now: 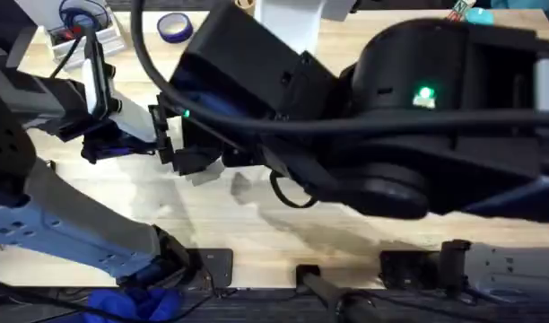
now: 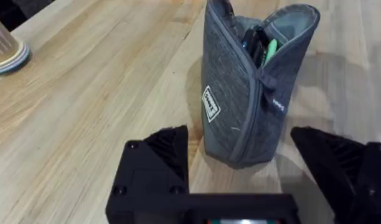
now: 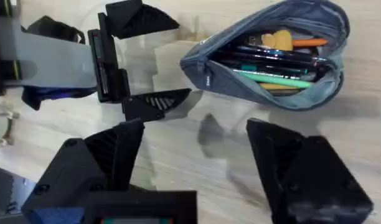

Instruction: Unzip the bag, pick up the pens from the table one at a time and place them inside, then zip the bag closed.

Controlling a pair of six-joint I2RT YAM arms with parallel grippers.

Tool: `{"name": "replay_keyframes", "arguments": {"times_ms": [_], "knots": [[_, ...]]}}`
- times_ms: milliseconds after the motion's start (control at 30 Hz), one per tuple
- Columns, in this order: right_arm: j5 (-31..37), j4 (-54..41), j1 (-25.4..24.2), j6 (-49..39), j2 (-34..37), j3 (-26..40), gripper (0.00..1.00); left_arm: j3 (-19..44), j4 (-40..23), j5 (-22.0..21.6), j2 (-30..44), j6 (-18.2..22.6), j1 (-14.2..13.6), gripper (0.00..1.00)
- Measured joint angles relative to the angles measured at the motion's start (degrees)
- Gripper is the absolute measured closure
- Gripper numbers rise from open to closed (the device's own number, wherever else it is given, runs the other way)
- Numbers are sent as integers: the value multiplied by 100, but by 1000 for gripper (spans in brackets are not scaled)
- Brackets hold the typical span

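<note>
So the grey fabric pencil pouch is standing upright on the wooden worktop, zipper side up and unzipped, mouth gaping wide. From the right wrist view you look straight down into the pouch and it's stuffed: a bright green pen, a dark pen just beside it, plus something orange and a yellowish bit near the far end, hard to say what those are. The left wrist view shows the green pen poking up at the opening next to dark pen tips, and a small white label on the pouch's side. The left claw is spread wide open with the pouch's base sitting just ahead of its two black fingers, close but I can't tell if either one is actually touching the fabric. The right claw hangs above the pouch, fingers also apart and gripping nothing, and its camera catches the left claw farther off, open beside the pouch. Overhead view is mostly the right arm looming big and dark under the camera, with the left claw reaching in from the left side toward the middle; a roll of blue tape sits near the far edge of the worktop.
</note>
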Motion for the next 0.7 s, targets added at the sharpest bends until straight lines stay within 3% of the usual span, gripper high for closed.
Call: {"name": "replay_keyframes", "arguments": {"times_ms": [700], "knots": [[330,-6,243,558,82,0,5,0,11,0,0,0,0,6]]}}
